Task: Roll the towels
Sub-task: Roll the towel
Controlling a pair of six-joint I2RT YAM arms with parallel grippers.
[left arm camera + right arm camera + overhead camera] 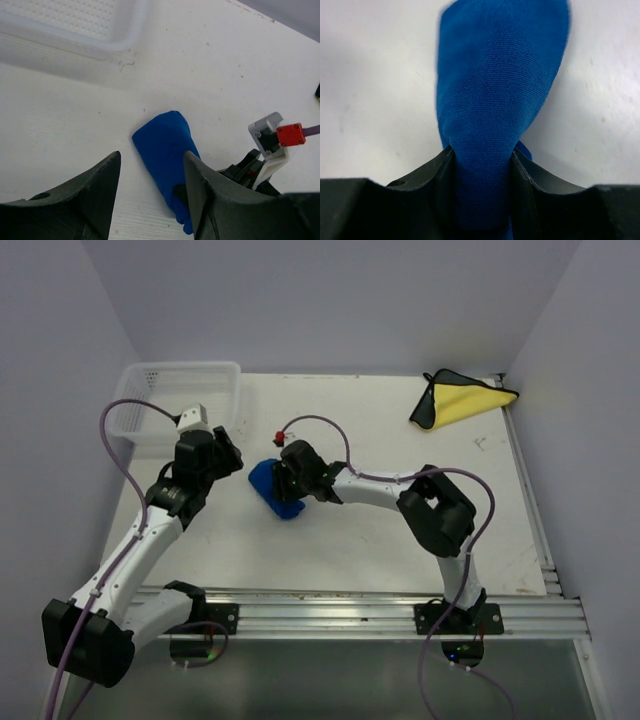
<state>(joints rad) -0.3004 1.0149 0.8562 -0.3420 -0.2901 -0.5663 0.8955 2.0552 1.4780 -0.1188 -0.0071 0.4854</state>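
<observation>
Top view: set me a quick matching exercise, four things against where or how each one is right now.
Things:
1. blue towel
2. yellow towel
3. basket
4. left gripper

Places or states:
A. lying loose in the far-right corner
B. standing in the far-left corner
C. bundled mid-table, pinched in the right gripper
D. open, holding nothing

Pairs: 1-C, 2-A, 3-B, 4-D

A white worktop, lightly scuffed, is seen. A rolled blue towel is laid near its middle. A yellow towel with dark edging is laid at the far right corner. A white mesh basket is set at the far left corner.
</observation>
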